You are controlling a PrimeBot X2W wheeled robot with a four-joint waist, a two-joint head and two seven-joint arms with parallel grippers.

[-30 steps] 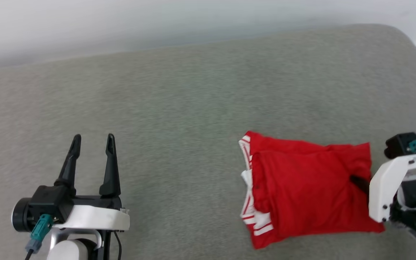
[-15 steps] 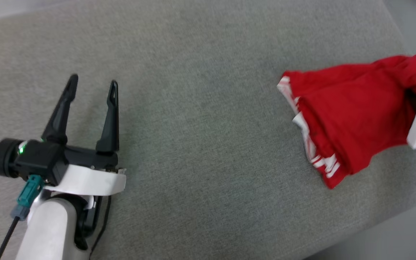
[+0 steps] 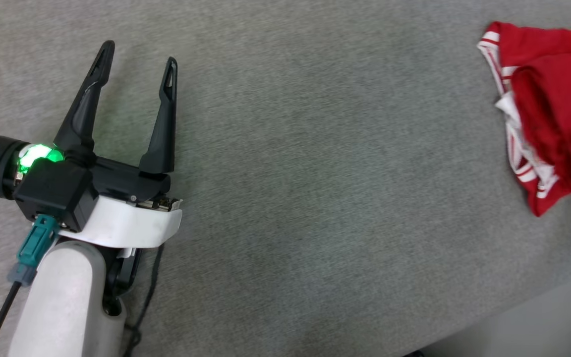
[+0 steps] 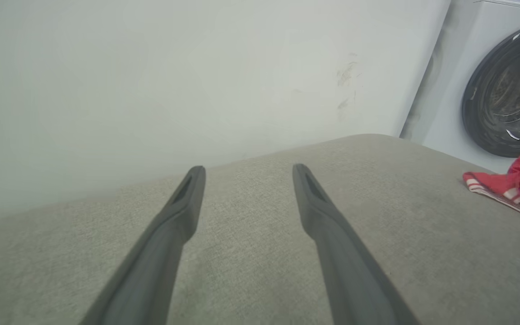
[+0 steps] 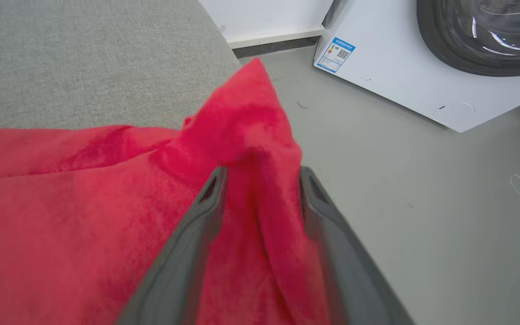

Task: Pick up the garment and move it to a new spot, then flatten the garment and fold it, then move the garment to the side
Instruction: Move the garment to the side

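Note:
The garment point(image 3: 553, 99), red with white striped sleeve trim, lies bunched on the grey cushion at the right edge of the head view. It shows again at the far right of the left wrist view point(image 4: 513, 185). In the right wrist view my right gripper point(image 5: 263, 174) has its fingers parted, with a raised fold of the garment point(image 5: 84, 203) standing between them near the cushion's edge. My left gripper point(image 3: 139, 54) rests open over bare cushion far to the garment's left, nothing between its fingers point(image 4: 247, 170).
The grey cushion point(image 3: 315, 173) ends at the lower right, where pale floor point(image 3: 538, 322) begins. A white washing machine point(image 5: 422, 45) with a dark round door point(image 4: 508, 90) stands on the floor beyond the garment. A pale wall point(image 4: 151, 67) backs the cushion.
The head camera has swung, so things sit higher in its view, the garment also farther right. The garment's right end was lifted and bunched up from its flat folded lie. My left gripper stays open.

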